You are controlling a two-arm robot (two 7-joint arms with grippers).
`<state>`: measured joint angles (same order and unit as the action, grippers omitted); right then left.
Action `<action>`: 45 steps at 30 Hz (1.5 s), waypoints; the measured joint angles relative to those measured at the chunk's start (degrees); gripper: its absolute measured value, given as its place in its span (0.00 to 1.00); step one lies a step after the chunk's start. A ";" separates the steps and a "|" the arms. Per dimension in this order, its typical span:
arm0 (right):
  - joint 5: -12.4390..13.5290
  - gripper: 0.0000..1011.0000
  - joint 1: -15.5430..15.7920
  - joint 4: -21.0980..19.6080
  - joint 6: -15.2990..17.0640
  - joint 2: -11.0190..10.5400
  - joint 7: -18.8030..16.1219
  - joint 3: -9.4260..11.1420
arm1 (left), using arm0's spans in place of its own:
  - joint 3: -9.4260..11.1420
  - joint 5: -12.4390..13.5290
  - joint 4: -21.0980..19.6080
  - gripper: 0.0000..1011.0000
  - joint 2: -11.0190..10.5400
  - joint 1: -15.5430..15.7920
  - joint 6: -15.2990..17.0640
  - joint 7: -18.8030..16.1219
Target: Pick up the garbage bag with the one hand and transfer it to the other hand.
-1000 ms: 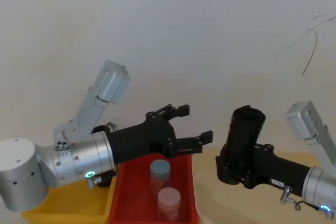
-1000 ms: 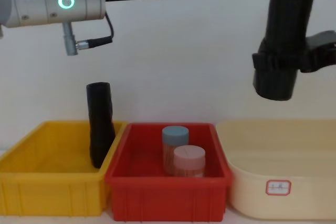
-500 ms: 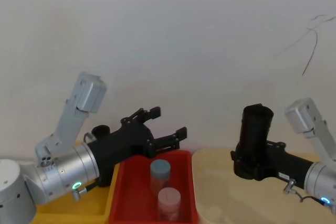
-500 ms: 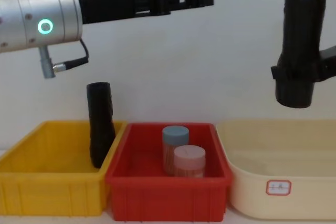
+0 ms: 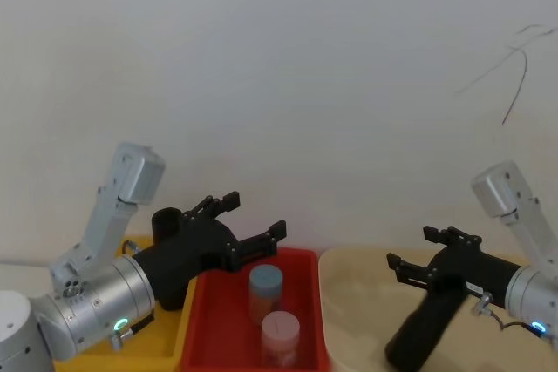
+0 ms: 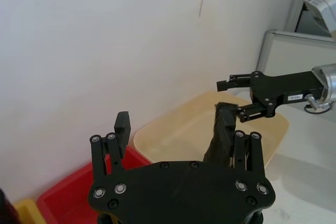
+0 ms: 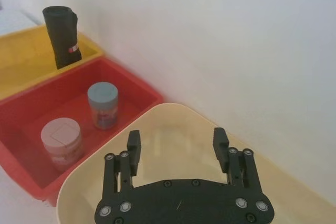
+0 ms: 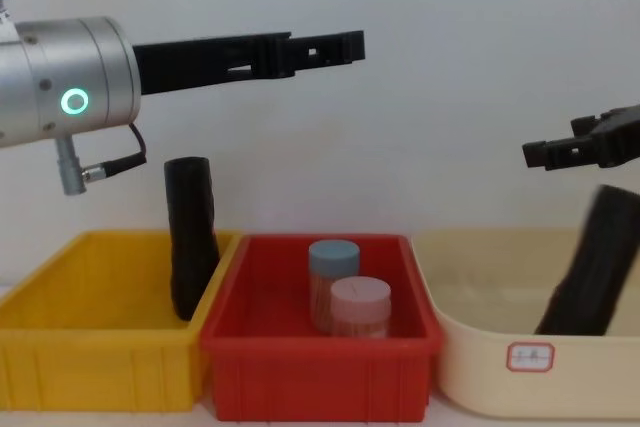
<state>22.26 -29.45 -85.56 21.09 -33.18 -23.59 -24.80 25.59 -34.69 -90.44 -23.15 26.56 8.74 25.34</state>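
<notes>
Head view: the left gripper point(image 5: 258, 213), on the green-lit wrist, hangs over the seam between the yellow bin point(image 5: 161, 346) and the red bin point(image 5: 209, 324), fingers spread and empty. Just behind it a black roll point(image 5: 167, 218) stands in the yellow bin. Two jars point(image 5: 266, 283) sit in the red bin. Off to the right, the right gripper point(image 5: 408, 246) hovers above the cream tub point(image 5: 349, 259), fingers released and holding nothing. The bag point(image 5: 427, 328) leans tilted inside the tub, right under that gripper.

Left wrist view: the left gripper's fingers stand wide apart. Beyond them is the tub, with the right gripper above it, also spread.

Right wrist view: the right gripper's fingers are parted over the tub's rim. The red bin with its jars lies beside the tub, and the roll stands upright in the yellow bin farther off.

Chest view: the left gripper reaches across high above the yellow and red bins. The right gripper comes in from the right edge, above the tub. The bag slants in the tub, its lower end behind the wall and its top clear of the fingers.
</notes>
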 joint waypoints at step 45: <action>-1.03 0.99 -8.69 5.52 3.08 6.36 -13.04 -10.76 | -0.44 0.62 0.58 0.99 0.02 -1.24 0.40 -3.19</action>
<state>21.23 -38.14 -80.04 24.17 -26.82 -36.63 -35.57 25.15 -34.07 -89.86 -23.13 25.33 9.14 22.16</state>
